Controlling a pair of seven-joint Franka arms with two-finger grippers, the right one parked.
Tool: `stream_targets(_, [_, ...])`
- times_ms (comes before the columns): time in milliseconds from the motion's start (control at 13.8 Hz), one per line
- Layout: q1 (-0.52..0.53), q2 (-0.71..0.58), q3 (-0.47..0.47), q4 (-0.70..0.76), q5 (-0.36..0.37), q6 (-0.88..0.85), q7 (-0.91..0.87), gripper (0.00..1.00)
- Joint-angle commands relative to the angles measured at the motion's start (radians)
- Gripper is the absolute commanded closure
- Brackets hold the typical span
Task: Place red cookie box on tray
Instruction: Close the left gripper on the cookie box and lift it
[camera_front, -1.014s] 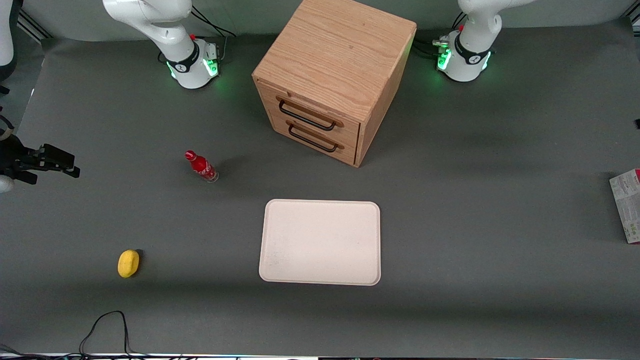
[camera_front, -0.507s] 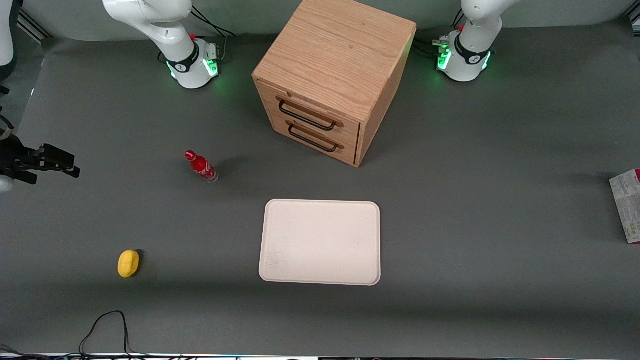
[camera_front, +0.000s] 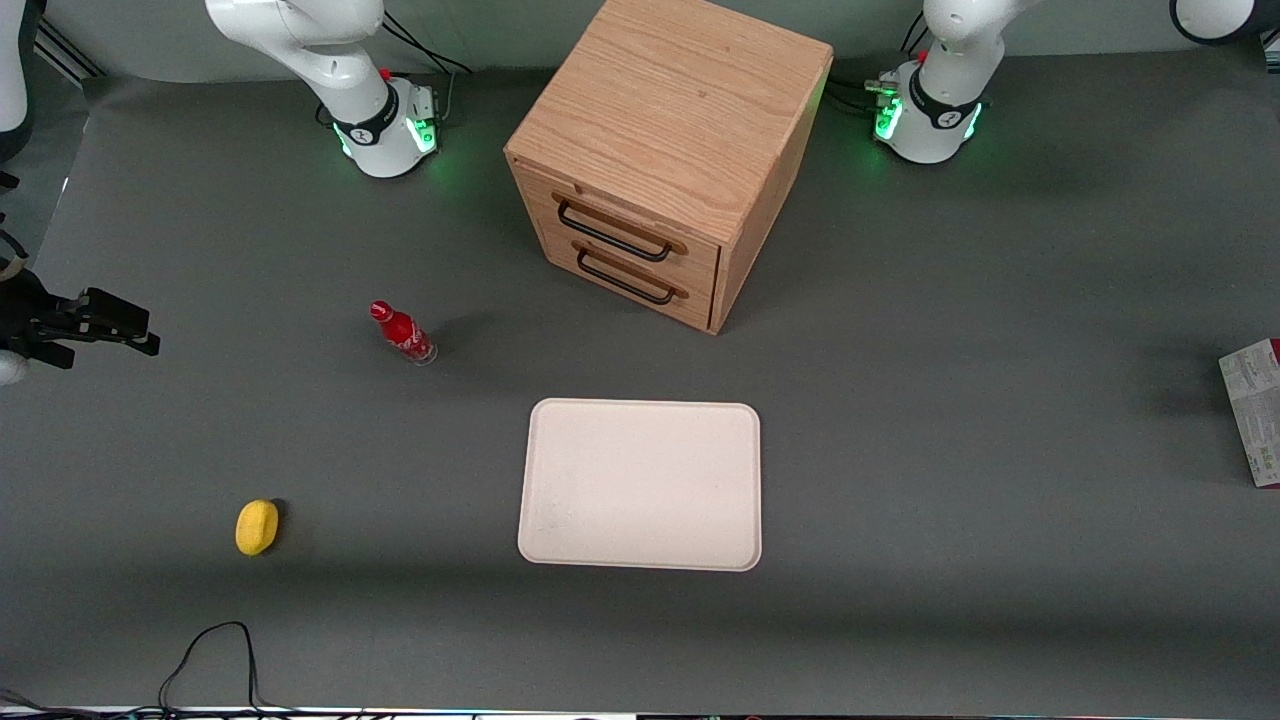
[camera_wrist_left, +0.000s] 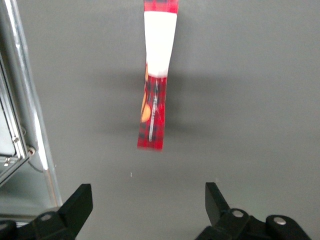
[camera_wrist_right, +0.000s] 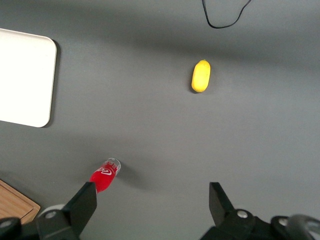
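Hovering open, claw (camera_wrist_left: 145, 200) above half-cropped red cookie box (camera_wrist_left: 154, 100).

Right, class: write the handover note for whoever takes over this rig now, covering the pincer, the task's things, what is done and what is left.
Pincer: open, empty, above the table with the red cookie box just ahead of its fingers.
Red cookie box: on the table at the working arm's end, well away from the tray.
Tray: nearer the front camera than the wooden drawer cabinet, nothing on it.
Done: nothing grasped.
Left: grasp the box, carry it over, set it on the tray.
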Motion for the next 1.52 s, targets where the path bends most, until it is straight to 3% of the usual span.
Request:
stream_targets(0, [0.002,0.051,0.003,-0.069,-0.038,0.17,0.015,0.0])
stream_targets(217, [0.001,0.142,0.003,-0.077,-0.073,0.273,0.007,0.0])
stream_targets(652, [-0.004,0.179,0.003,-0.077,-0.075,0.343,0.004,0.0])
stream_targets(725, [-0.005,0.179,0.003,-0.077,-0.073,0.344,0.007,0.05])
stream_targets(870, [0.001,0.179,0.003,-0.077,-0.067,0.344,0.032,1.0])
stream_targets(1449, [0.001,0.179,0.003,-0.077,-0.067,0.34,0.047,1.0])
